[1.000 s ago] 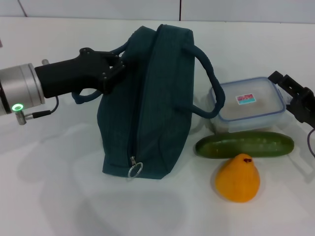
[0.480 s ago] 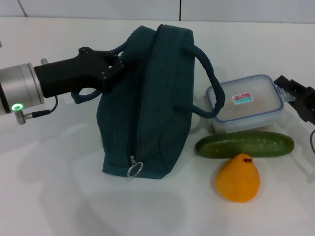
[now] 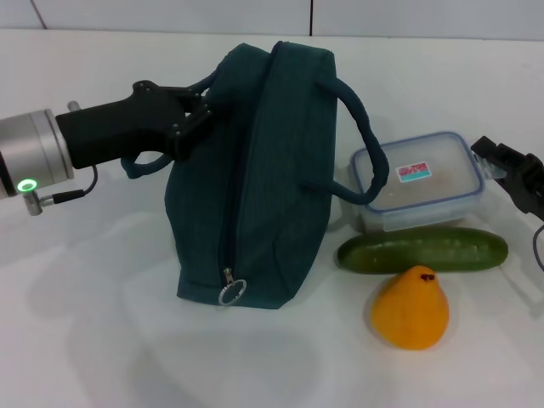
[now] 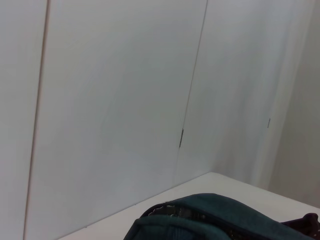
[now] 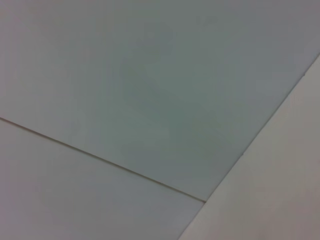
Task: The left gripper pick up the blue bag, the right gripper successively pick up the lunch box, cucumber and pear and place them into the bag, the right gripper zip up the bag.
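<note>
Shifted leftward, clear blue-rimmed lunch box (image 3: 416,189) sits tilted

Teal blue bag (image 3: 263,178), green cucumber (image 3: 422,250), orange-yellow pear (image 3: 410,308)

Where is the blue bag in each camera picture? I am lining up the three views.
Head view: the blue bag stands left of centre, its handle at the left end effector.
Left wrist view: only its top shows along the lower edge.
Right wrist view: not in it.
Shared landmark: the panelled wall.
</note>
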Controlling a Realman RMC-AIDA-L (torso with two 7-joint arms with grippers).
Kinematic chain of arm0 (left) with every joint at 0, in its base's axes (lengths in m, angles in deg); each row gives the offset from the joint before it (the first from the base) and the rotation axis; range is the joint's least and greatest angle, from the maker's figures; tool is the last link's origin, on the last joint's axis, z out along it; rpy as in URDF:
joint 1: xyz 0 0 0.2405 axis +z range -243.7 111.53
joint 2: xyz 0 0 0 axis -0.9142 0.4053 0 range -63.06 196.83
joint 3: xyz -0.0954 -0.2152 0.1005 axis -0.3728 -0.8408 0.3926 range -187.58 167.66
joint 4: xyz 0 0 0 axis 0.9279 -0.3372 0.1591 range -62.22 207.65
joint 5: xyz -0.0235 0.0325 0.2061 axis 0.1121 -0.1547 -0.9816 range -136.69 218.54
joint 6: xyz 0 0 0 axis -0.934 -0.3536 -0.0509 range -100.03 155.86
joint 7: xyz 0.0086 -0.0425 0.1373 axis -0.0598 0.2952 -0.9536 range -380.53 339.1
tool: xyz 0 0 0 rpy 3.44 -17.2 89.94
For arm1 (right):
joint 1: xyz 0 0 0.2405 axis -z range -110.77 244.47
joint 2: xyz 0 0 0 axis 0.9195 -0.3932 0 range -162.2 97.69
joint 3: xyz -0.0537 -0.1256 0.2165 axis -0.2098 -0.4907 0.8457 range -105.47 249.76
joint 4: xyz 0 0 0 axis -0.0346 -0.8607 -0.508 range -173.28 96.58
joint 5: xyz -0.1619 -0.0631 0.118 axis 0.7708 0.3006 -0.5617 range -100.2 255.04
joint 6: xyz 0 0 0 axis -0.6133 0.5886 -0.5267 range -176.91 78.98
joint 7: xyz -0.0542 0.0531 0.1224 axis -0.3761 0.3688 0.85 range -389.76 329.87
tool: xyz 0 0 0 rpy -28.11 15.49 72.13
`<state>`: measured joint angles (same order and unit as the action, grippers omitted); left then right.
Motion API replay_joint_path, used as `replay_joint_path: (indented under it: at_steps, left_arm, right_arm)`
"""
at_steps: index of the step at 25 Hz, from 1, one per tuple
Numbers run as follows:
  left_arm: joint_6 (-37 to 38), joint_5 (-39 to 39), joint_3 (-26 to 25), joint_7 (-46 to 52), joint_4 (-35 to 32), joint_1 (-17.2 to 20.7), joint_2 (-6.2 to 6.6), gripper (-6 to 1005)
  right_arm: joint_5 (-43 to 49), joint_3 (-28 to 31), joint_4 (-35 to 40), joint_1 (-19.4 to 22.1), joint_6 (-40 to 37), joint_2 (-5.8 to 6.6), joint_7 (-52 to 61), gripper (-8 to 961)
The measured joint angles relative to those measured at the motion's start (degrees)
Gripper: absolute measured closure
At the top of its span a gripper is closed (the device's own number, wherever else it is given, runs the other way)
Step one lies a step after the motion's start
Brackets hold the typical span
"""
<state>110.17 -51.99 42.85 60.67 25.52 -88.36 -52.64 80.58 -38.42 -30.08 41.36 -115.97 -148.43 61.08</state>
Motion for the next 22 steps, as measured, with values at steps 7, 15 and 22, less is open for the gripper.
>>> replay_joint_path:
  at_steps: [7,15,22]
  left_arm:
    - [0.0,0.1,0.0,0.0,0.1,0.1,-0.05,956]
    - [0.0,0.1,0.0,0.0,0.1,0.2,-0.09,957]
    - [0.0,0.1,0.1,0.1,0.1,-0.2,-0.09,956]
  right_arm:
    - [0.0,0.0,-0.1,0.1,0.4,0.00,0.2,821]
    - [-0.1,0.0,-0.1,0.2,2.6,0.01,2.3,809]
    - [0.1,-1.3,0.0,-0.1,2.3,0.13,2.3,643]
